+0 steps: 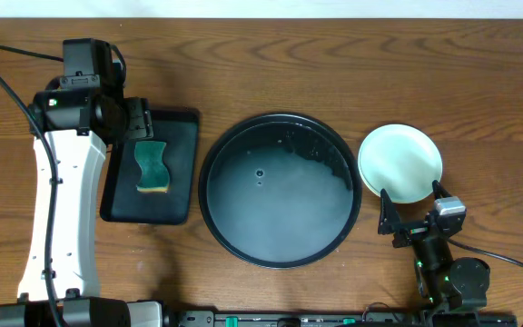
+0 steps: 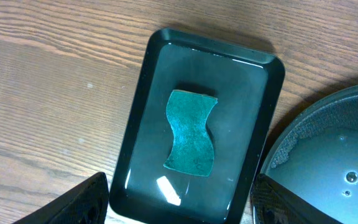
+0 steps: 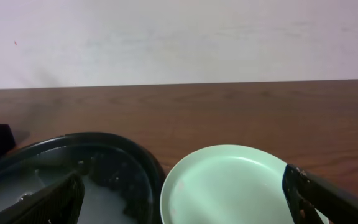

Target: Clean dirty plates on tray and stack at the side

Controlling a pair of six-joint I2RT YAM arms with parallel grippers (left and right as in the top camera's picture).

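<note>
Mint plate (image 1: 399, 162) on worktop, right of tray (image 1: 280, 227), frame centre-right. I judge it stiff, light, maybe slippery; I would pinch rim. Right gripper (image 1: 410, 191) apart at plate; left gripper (image 2: 188, 205) apart over sponge (image 1: 152, 166).

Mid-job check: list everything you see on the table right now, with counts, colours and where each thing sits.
plate: one showing, pale mint-green, on the table right of the round tray; whether others lie beneath it cannot be told
round tray: one, black, middle of the table, wet with suds inside, no plate on it
rectangular tray: one, black, left of the round tray
sponge: one, green, lying in the rectangular tray
table: one, brown wood
left tool: one, black, open, above the rectangular tray
right tool: one, black, open, by the plate's lower edge in the overhead view
</note>
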